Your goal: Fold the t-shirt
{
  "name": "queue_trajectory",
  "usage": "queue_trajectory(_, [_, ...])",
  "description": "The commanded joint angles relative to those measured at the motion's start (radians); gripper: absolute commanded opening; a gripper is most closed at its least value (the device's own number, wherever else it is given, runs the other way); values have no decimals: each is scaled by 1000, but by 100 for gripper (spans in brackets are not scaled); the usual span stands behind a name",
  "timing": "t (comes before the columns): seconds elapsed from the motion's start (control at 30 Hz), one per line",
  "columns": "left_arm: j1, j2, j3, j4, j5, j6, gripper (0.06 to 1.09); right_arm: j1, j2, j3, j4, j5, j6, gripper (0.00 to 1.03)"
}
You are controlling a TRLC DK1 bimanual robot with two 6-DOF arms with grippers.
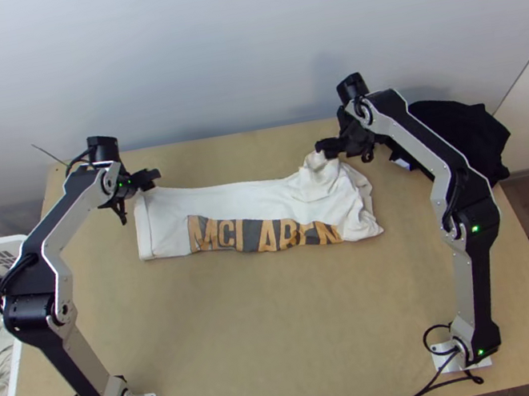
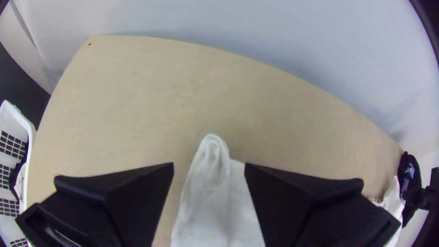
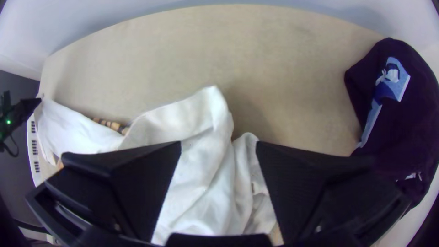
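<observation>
Seen from the top view, with the table's middle as the dial's centre, the white t-shirt (image 1: 252, 193) lies at twelve o'clock in a long band, rumpled at its one o'clock end (the bold print faces up). The left gripper (image 1: 151, 176), toward eleven o'clock, is released, its fingers apart around a corner of the cloth, and the right gripper (image 1: 327, 147), at one o'clock, is likewise unclenched over the rumpled end; dark clothing (image 1: 469, 135) sits at two o'clock.
</observation>
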Motion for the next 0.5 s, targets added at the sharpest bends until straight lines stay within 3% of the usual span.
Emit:
queue_trajectory(0.0, [-8,-1,-7,-85,5,32,105,-11,-7,-6,-5,-6,77,99])
queue_trajectory(0.23, [10,-138,-171,-65,4,92,105,-22,-139,-58,-30,-39,82,99])
queue_trajectory(0.47, [-31,-170,-278,-41,5,82,105,76,-280,-87,-42,-43,86,99])
